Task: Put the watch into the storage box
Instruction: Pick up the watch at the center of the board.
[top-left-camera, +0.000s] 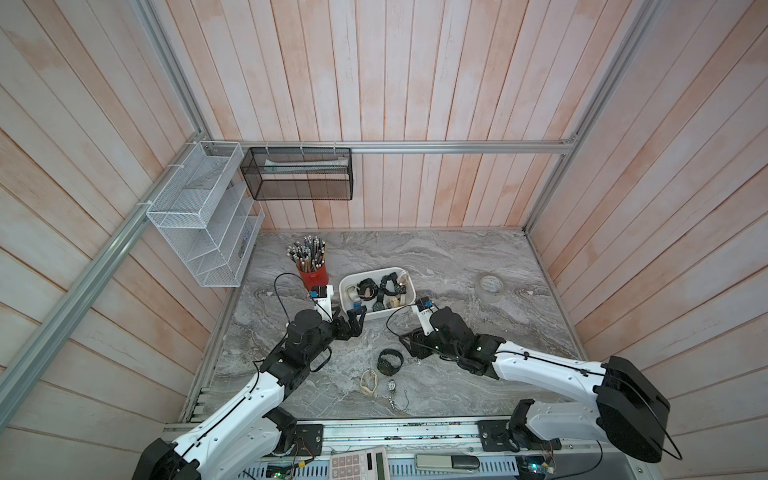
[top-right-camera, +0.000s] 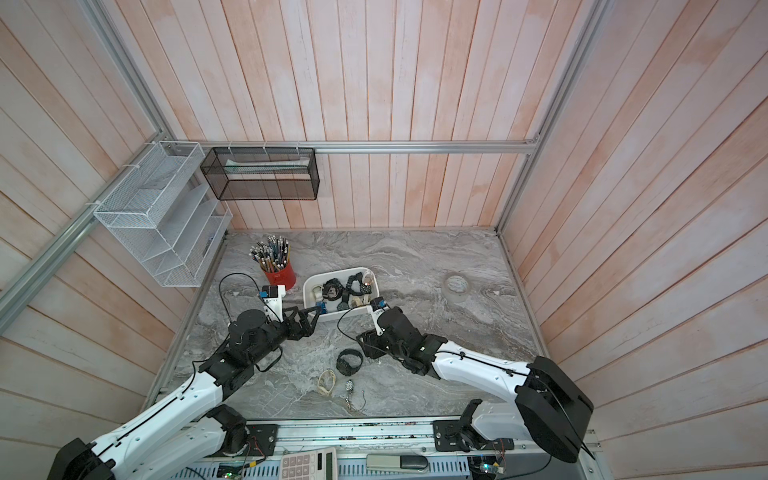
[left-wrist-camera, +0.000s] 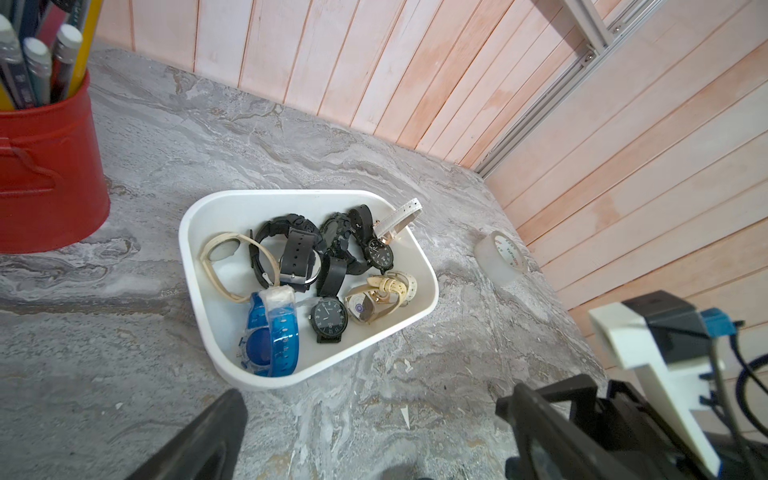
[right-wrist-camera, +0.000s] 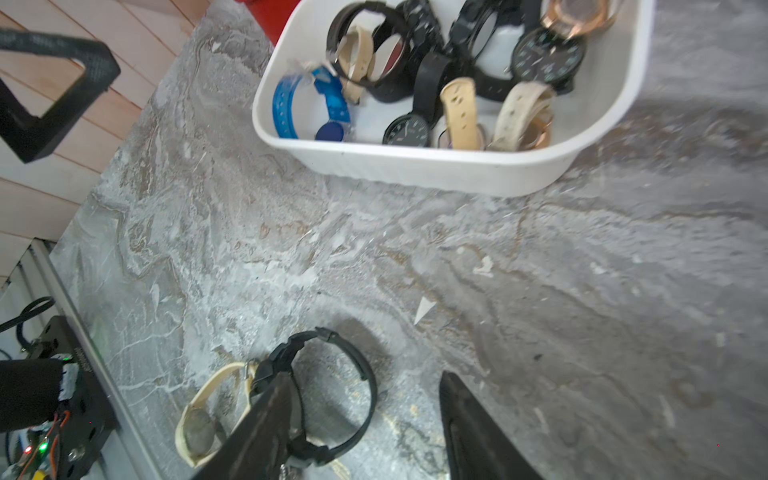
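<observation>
Plainly, the black watch lies ungripped between the parted jaws of the right end effector

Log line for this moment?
right gripper: jaws open at black watch on table | left gripper: open, empty, beside storage box | task: watch not boxed

Lab test cell: aluminium frame

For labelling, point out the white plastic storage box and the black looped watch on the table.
White plastic storage box (right-wrist-camera: 415, 168): right wrist view, near outer wall.
Black looped watch (top-left-camera: 388, 367): a top view, band's near side.
</observation>
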